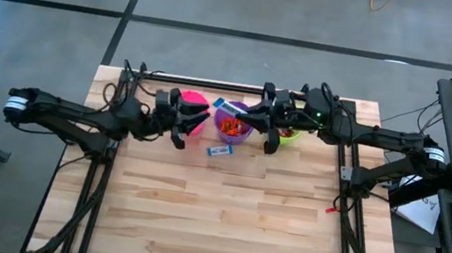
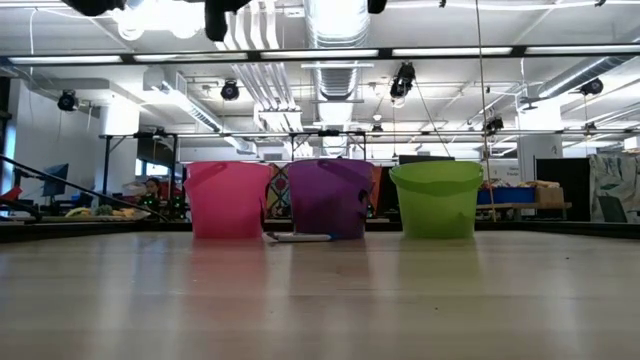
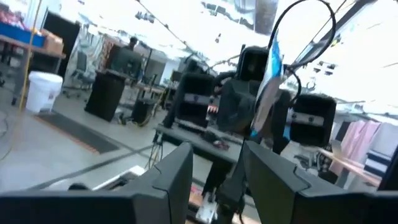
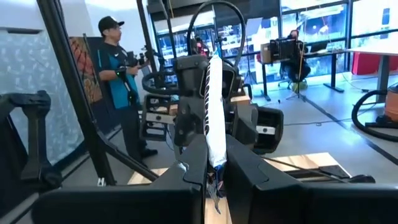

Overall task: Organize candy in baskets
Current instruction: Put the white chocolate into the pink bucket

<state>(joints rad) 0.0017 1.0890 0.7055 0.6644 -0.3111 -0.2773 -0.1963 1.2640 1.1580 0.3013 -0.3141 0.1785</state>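
Table of pale wood planks carries three baskets in a row near its far edge: pink basket, purple basket with orange candies inside, green basket. Left gripper sits at the pink basket, fingers parted, nothing seen between them. Right gripper hangs between the purple and green baskets, fingers clamped on a white-and-blue candy standing upright. One blue-and-white candy bar lies on the table just before the purple basket.
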